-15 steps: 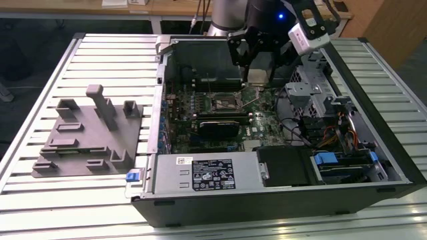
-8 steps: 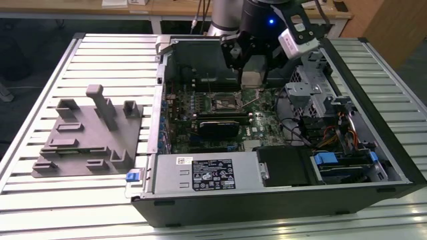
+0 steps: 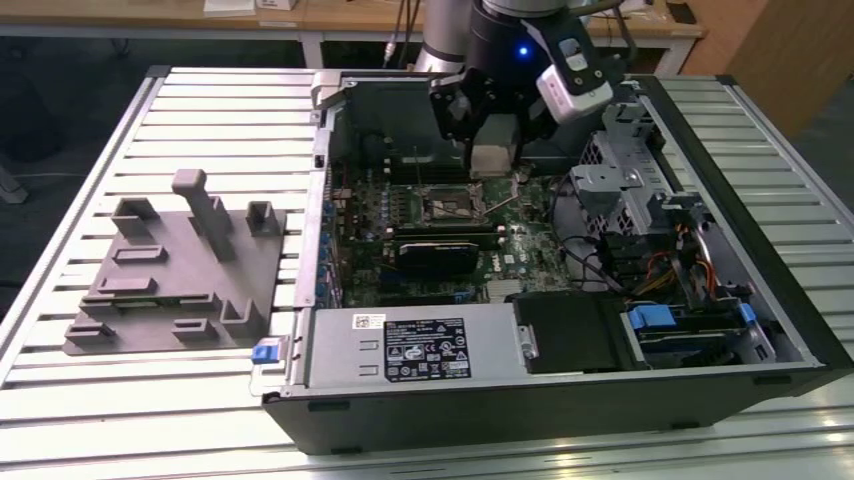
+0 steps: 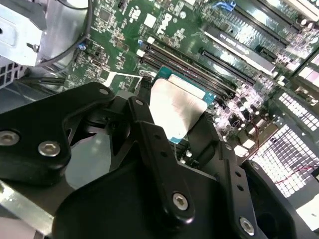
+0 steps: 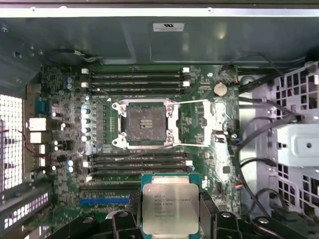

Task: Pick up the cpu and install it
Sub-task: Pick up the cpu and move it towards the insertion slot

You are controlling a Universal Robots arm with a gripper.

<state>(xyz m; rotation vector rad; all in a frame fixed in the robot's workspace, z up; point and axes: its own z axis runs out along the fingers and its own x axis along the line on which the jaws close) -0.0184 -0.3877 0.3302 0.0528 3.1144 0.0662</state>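
As fingers point(image 5: 208, 216) grip cpu point(image 5: 170, 209), open socket point(image 5: 145, 124) nearby

Silver-and-black arm point(image 3: 447, 35) with a blue light point(image 3: 523, 50)
Black gripper point(image 4: 172, 112) links with silver screws point(image 4: 180, 200); white module point(image 3: 577, 85) at the wrist.

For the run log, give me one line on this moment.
gripper: shut on cpu | cpu: held above motherboard, not seated | socket: open, empty

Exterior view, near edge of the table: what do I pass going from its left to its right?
Grey fixture plate → white-labelled power supply box → black drive bay → blue-tabbed drive cage. Farther back, over the motherboard, the gripper, seen in the first wrist view, is shut on the cpu.
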